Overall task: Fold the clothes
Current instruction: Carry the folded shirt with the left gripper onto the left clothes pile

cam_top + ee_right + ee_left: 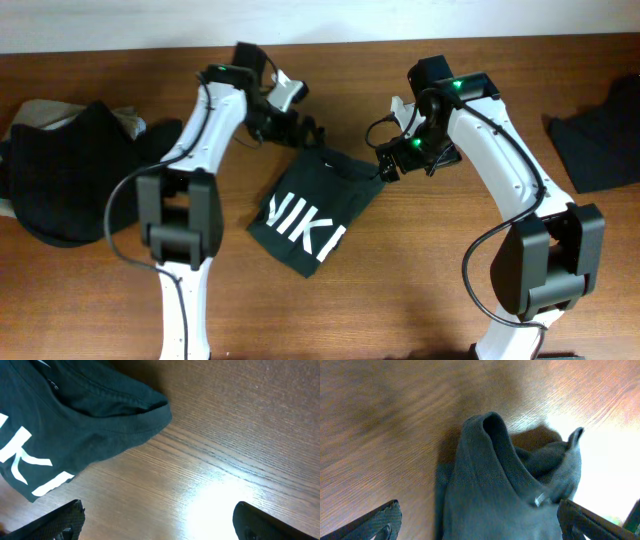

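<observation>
T-shirt (310,205) beside left hand (300,130) and right hand (385,165)

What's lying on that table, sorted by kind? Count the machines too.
T-shirt with white letters: 1
Heap of dark cloth, left side: 1 (pieces within cannot be told)
Dark garment, right edge: 1
Robot arms: 2, left arm and right arm
Total: 5

The left arm (200,120) and right arm (500,150) are glossy white links joined by bulky black housings (175,215). A thin black cable (106,225) loops beside each lower link. Small green lights (458,84) glow toward twelve o'clock, near the wrists. The fingertips (65,520) are black and wedge-shaped.
</observation>
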Robot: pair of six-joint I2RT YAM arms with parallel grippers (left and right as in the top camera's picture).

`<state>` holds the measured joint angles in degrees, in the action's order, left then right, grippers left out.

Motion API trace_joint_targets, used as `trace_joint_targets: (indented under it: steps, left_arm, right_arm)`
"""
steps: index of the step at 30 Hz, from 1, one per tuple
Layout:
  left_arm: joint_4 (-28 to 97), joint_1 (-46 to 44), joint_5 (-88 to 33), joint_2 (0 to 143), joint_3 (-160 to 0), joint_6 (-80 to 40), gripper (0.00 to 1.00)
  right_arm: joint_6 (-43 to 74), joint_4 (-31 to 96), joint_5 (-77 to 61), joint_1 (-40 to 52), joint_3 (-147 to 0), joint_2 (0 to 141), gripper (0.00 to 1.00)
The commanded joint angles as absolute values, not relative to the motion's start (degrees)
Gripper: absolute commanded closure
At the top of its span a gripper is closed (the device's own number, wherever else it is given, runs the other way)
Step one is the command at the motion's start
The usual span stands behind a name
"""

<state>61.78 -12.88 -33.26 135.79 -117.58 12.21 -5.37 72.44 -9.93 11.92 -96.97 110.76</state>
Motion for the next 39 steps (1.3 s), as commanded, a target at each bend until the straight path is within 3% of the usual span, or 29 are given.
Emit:
trace_joint_targets:
  steps: [1, 3, 4, 5, 7, 8, 9, 11, 15, 19, 23, 33, 39]
  left_arm:
    - [62.63, -15.14, -36.32, 142.85, -117.89, 13.54, 0.01]
    - [65.47, -17.19, -37.36, 145.82, -117.86, 13.58, 0.02]
    - [67.59, -18.37, -39.20, 146.71, -117.86, 13.61, 0.10]
    - [69.21, -19.66, -39.88, 147.33, -117.86, 13.63, 0.24]
    - [69.91, -21.37, -39.57, 147.57, -117.86, 13.63, 0.69]
    - [69.63, -21.78, -38.72, 147.57, -117.86, 13.61, 0.96]
    - [68.75, -21.82, -35.05, 147.57, -118.30, 11.42, 0.99]
    - [68.71, -20.32, -23.57, 147.55, -121.60, 3.53, 1.00]
    - [77.97, -13.39, -14.96, 147.55, -141.38, 0.49, 1.00]
    - [89.12, -2.11, -13.43, 147.55, -165.34, -3.88, 1.00]
    - [96.05, 9.06, -12.47, 147.55, -177.77, -8.12, 1.00]
    - [96.66, 29.02, -9.65, 147.46, -179.72, -14.44, 1.00]
    - [94.30, 31.66, -10.41, 148.18, -179.70, -17.78, 1.00]
  right_arm:
    - [-5.56, 73.17, -9.82, 11.42, -98.10, 110.19, 0.01]
    - [-5.56, 73.56, -9.82, 11.42, -98.10, 110.19, 0.01]
    - [-5.56, 73.58, -9.78, 11.42, -98.10, 110.19, 0.01]
    - [-5.56, 73.56, -9.61, 11.42, -98.10, 110.19, 0.01]
    - [-5.56, 73.56, -9.39, 11.42, -98.10, 110.19, 0.02]
    - [-5.56, 73.63, -9.39, 11.42, -98.10, 110.19, 0.01]
    - [-5.56, 73.87, -9.39, 11.42, -98.10, 110.19, 0.01]
    - [-5.54, 74.17, -9.37, 11.29, -98.10, 110.19, 0.01]
    - [-3.38, 74.28, -8.34, 8.86, -98.10, 110.19, 0.01]
    - [-3.40, 75.70, -8.34, 5.30, -98.10, 110.19, 0.01]
    - [-3.40, 75.70, -8.34, 3.09, -98.10, 110.19, 0.01]
    - [-3.38, 75.70, -8.34, 2.48, -98.10, 110.19, 0.01]
    - [-2.52, 75.72, -8.34, 2.48, -98.10, 110.19, 0.01]
